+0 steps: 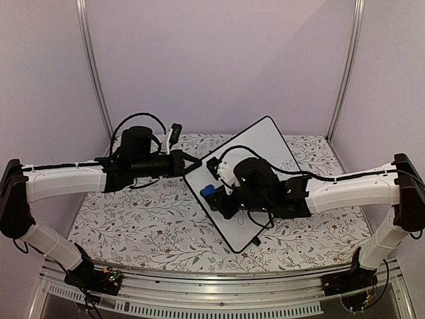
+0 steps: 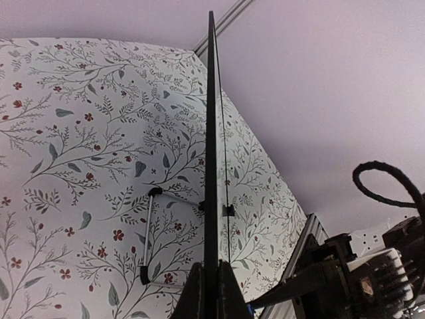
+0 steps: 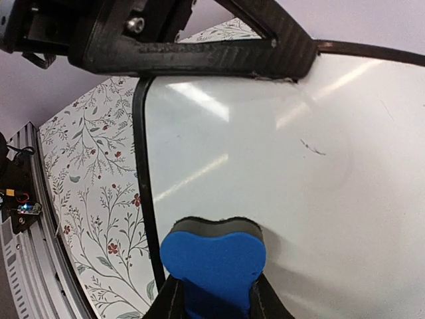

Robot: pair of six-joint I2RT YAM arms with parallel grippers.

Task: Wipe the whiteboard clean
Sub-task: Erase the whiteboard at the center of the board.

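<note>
1. Two arm bases sit on the metal rail [image 1: 212, 284] at the table's near edge, left and right.
2. The right gripper [image 3: 218, 302] is closed on a blue eraser [image 3: 212, 260]. Its fingers clamp the block's sides, and its dark felt edge is pressed to the whiteboard [image 1: 260, 141] near the board's left rim.
3. The whiteboard is held up diagonally above the flowered tablecloth [image 1: 133, 219] at mid-table, with one rounded corner toward the near rail and the opposite one toward the back wall. The right arm's wrist crosses over its middle.
4. The left gripper [image 2: 211, 280] is clamped on the board's black rim at its left corner, one finger on each face. Its wrist camera sees the board edge-on.
5. Under the board, a thin silver leg with black ends [image 2: 147, 234] rests on the cloth.
6. The glossy surface is mostly white. A few faint marker strokes [image 3: 311, 147] show beyond the eraser, toward the board's right side.
7. Lilac walls [image 1: 219, 60] close the far side.
</note>
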